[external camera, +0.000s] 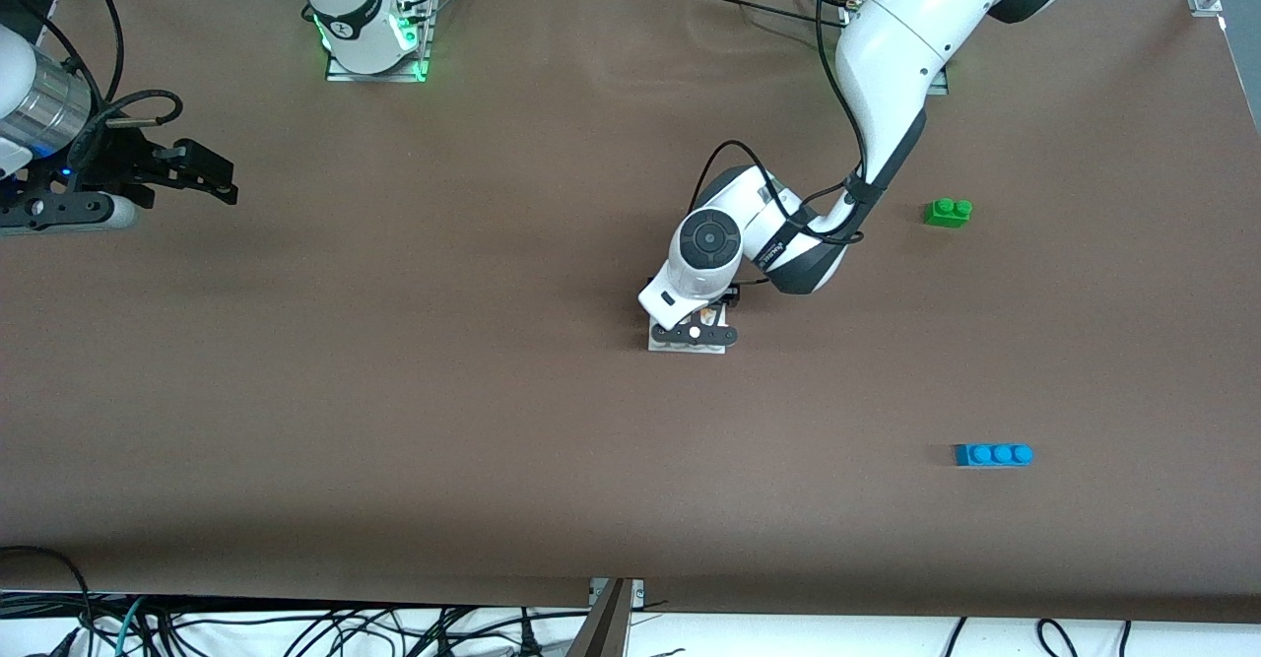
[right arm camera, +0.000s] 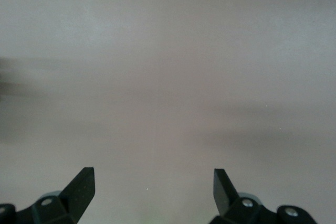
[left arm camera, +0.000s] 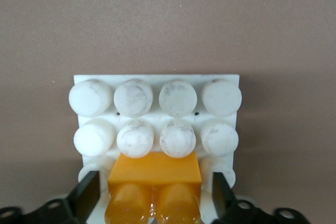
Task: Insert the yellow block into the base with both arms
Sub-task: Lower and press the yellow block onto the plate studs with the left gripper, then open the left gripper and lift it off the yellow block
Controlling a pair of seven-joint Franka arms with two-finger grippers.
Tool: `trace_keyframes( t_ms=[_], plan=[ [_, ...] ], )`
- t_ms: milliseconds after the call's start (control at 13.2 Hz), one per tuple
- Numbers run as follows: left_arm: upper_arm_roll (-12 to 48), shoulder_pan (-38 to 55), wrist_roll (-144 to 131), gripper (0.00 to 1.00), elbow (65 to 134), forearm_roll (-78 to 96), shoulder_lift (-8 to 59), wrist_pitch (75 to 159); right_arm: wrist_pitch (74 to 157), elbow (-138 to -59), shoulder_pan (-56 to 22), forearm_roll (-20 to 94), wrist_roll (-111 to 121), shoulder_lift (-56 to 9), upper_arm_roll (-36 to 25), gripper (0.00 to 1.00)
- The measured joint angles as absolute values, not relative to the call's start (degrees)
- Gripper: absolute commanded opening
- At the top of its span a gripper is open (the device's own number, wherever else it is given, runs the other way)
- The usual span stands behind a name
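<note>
The white base (left arm camera: 157,80) lies flat on the brown table near its middle, and a corner of it shows under the left hand in the front view (external camera: 658,346). The yellow block (left arm camera: 155,169) sits on the base's studs near the middle, its two studs facing the wrist camera. My left gripper (left arm camera: 154,190) is open with one finger on each side of the block and a small gap at both sides; it is low over the base (external camera: 695,332). My right gripper (external camera: 219,180) is open and empty, and waits in the air at the right arm's end of the table (right arm camera: 153,182).
A green two-stud brick (external camera: 948,212) lies toward the left arm's end of the table. A blue three-stud brick (external camera: 993,454) lies nearer to the front camera at that same end. The right wrist view shows only bare table.
</note>
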State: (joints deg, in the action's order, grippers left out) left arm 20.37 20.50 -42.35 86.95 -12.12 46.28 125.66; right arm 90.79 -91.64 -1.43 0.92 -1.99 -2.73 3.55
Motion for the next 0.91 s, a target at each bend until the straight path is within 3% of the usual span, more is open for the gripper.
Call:
trace_keyframes(
  t_ms=[227, 681, 908],
  plan=[
    [20.5, 20.48, -43.4, 1.0, 85.86, -10.5, 43.88, 122.11, 90.79, -91.71, -1.52, 0.92, -1.99, -2.8, 3.57, 1.0],
    [20.3, 14.67, -40.54, 1.0, 84.78, -7.73, 27.93, 102.59, 90.79, -91.85, -1.61, 0.92, -1.99, -3.26, 3.67, 1.0],
    [20.12, 7.65, -33.5, 1.0, 84.8, -7.68, 21.88, 96.94, 90.79, -91.85, -1.62, 0.92, -1.99, -3.25, 3.68, 1.0]
  ],
)
